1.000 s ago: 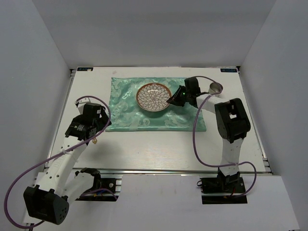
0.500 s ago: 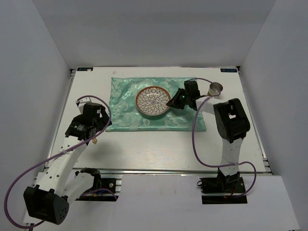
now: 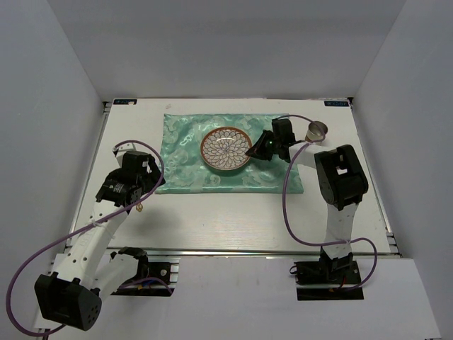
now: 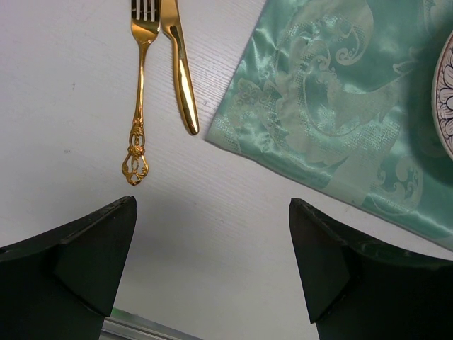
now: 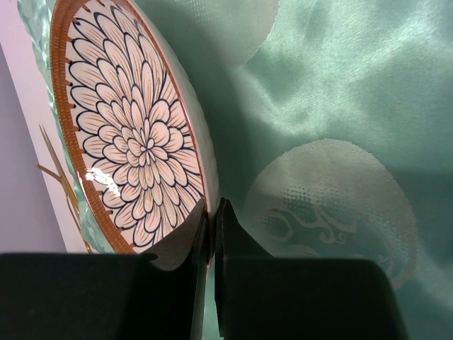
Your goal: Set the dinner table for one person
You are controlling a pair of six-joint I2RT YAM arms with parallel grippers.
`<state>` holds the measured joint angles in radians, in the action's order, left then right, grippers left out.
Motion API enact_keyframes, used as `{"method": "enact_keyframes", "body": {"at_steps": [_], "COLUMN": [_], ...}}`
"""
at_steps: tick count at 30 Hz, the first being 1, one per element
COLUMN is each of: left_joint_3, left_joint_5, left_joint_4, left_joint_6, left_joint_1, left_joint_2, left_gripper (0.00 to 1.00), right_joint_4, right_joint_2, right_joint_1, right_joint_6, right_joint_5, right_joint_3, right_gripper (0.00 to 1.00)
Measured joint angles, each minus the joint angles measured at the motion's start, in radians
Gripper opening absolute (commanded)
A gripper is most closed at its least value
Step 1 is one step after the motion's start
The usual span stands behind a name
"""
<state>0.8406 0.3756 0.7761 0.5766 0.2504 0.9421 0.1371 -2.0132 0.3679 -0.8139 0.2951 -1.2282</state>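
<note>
Right claw (image 5: 211,230) pinches the patterned plate (image 5: 127,134) rim; left claw (image 4: 212,207) spread wide.

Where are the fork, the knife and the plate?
fork (image 4: 140,85): left wrist view, middle of its gold handle.
knife (image 4: 185,99): left wrist view, on its handle.
plate (image 3: 225,149): top external view, patterned centre.

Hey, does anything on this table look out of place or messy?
The knife and fork lie side by side on the bare table left of the cloth; a knife usually goes right of the plate. Nothing looks spilled or damaged.
</note>
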Motion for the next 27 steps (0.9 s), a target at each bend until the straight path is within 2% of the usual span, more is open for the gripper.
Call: {"method": "enact_keyframes", "body": {"at_steps": [11, 14, 15, 16, 17, 23, 27], "left_joint_3": [0.000, 0.000, 0.000, 0.000, 0.000, 0.000, 0.000], "left_joint_5": [-0.006, -0.009, -0.010, -0.011, -0.012, -0.016, -0.017], "left_joint_4": [-0.003, -0.005, -0.006, -0.006, -0.006, -0.007, -0.007], "left_joint_6": [-0.004, -0.005, -0.005, -0.005, -0.005, -0.005, -0.005], "left_joint_1": [0.000, 0.000, 0.000, 0.000, 0.000, 0.000, 0.000], "left_joint_2": [0.002, 0.002, 0.002, 0.002, 0.002, 0.002, 0.002], "left_gripper": [0.98, 0.98, 0.98, 0.98, 0.98, 0.98, 0.98], "right_joint_4": [0.000, 0.002, 0.010, 0.025, 0.042, 0.071, -0.031], "right_joint_2": [0.000, 0.000, 0.000, 0.000, 0.000, 0.019, 0.090], "right_joint_1": [-0.034, -0.039, -0.040, -0.041, -0.041, -0.041, -0.059], "right_joint_6": [0.006, 0.002, -0.008, -0.016, -0.018, -0.018, 0.012], "right_joint_5": [0.000, 0.007, 0.018, 0.031, 0.042, 0.069, 0.010], "right_joint_3": [0.000, 0.001, 0.001, 0.000, 0.000, 0.000, -0.010], "right_gripper": [0.00, 0.39, 0.68, 0.82, 0.89, 0.89, 0.89]}}
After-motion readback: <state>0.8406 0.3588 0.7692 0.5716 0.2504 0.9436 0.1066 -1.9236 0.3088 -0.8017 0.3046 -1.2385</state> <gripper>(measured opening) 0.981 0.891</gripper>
